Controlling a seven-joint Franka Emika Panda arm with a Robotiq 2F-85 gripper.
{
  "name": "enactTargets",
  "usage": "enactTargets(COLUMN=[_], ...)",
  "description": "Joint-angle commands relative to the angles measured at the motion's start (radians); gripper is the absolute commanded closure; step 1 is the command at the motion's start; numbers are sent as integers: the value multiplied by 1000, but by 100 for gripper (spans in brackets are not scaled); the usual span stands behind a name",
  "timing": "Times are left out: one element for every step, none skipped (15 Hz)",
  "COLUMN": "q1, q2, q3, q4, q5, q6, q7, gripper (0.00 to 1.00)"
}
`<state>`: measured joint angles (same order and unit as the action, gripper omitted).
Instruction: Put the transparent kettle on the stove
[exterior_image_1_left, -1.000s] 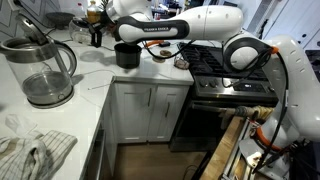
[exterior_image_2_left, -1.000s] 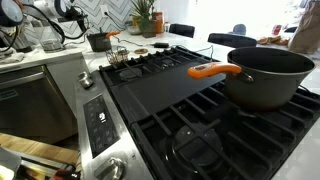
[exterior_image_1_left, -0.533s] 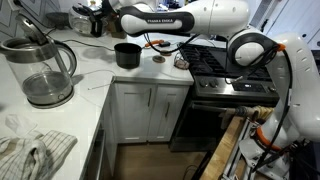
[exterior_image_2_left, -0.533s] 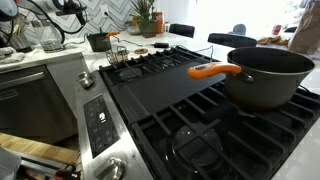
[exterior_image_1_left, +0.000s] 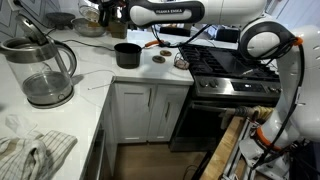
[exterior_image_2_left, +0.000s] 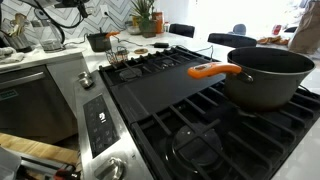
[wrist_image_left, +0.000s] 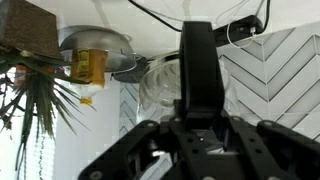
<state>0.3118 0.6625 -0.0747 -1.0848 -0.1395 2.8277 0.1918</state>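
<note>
transparent kettle (wrist_image_left: 160, 88) in wrist view, jaws gripping it, stove (exterior_image_1_left: 215, 60) (exterior_image_2_left: 150, 90) in both exterior views

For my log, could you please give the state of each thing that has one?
gripper: fingers partly closed, transparent kettle held.
stove: no flame visible.
transparent kettle: between the fingers, grasped, off the stove.
grey pot: on the stove, lidless.
black pot: on the counter, lidless.
electric kettle: upright on the counter.

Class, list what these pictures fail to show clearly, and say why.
Transparent kettle: too small in an exterior view to see any contents.
Grey pot: its own wall hides the inside in an exterior view.
Gripper: tiny against counter clutter in an exterior view.
</note>
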Motion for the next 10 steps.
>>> enactTargets(q1=[48,72,104,135,162,189,220,246,274,301], q2=[-178,-213,-248,-283,-322,-357,-395,-431,-471,-512], q3=[-92,-135,-186,-233,-265,-299,-336,-364,-394,-421], q4=[-233,-271,-310,-349,-390,-431,-474,-518,-563,-609], q5=[-27,-42,-65,-92,-120,-152,-196,-237,-288,-344], q6=[17,6,-1,-12,-22,-23,-26,-24,-24,-26], q7=[135,191,259,318,363,411,461,508,559,614], gripper=[93,93,93,93,93,93,93,93,93,93])
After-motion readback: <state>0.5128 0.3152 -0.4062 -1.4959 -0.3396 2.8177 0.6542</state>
